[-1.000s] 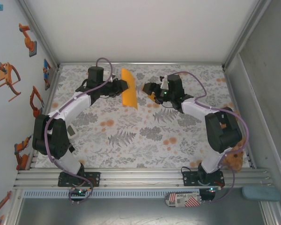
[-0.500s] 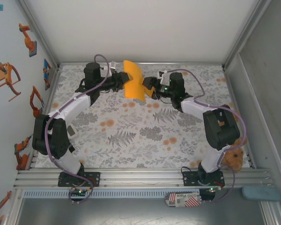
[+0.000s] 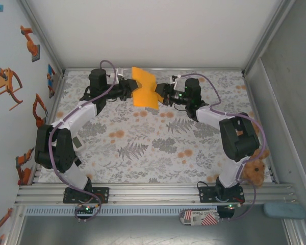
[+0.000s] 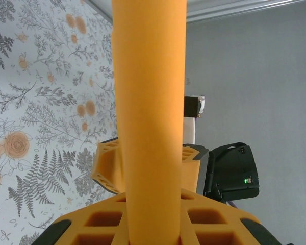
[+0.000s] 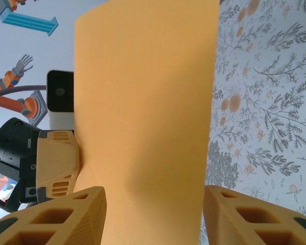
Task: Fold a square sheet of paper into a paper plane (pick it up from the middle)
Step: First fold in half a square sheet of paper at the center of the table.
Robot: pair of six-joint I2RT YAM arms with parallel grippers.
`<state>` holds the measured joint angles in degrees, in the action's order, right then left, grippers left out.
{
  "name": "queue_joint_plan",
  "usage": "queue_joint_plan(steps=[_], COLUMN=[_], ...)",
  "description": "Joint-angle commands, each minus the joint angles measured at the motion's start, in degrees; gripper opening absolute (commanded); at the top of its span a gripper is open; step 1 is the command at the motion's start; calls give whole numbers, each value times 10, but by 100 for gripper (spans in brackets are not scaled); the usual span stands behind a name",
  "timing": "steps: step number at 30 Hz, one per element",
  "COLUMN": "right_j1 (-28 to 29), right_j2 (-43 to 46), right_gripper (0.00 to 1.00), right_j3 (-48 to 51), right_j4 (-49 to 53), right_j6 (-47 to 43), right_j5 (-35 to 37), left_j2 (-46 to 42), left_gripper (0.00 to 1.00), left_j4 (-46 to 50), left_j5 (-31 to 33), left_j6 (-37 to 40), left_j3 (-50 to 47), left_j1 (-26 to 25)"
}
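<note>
Orange-yellow paper (image 3: 144, 91) clamped in left gripper (image 3: 132, 89), right gripper (image 3: 158, 95) spread around it, plush teddy (image 3: 253, 172) apart.

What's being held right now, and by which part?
The orange paper sheet. The left gripper has its jaws shut on the sheet's left edge. The right gripper has open jaws around the opposite edge, not gripping yet.

Print on the striped label (image 3: 198, 218) is unreadable.
</note>
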<state>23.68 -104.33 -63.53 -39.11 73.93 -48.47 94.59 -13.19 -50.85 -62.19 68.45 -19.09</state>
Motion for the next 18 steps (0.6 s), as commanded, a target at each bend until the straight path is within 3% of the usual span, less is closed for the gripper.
queue_joint_plan(steps=[1, 11, 14, 17, 18], right_j1=[-5, -14, -14, -14, -14], right_j2=[21, 35, 44, 57, 62], right_gripper=[48, 36, 22, 0, 0], right_j3=[-18, -4, -9, -14, -16], right_j4=[-24, -10, 32, 89, 117], right_j6=[-3, -10, -44, -78, -94], right_j5=[-11, 0, 7, 17, 25], left_j2=[-15, -16, -12, -6, -4], left_gripper=[20, 20, 20, 23, 26], left_j4=[13, 62, 74, 76, 77], left_j5=[-13, -12, -11, -8, -5], left_j6=[20, 59, 68, 71, 70], left_j3=[-4, -2, -3, -10, -14], left_j1=[2, 4, 5, 3, 3])
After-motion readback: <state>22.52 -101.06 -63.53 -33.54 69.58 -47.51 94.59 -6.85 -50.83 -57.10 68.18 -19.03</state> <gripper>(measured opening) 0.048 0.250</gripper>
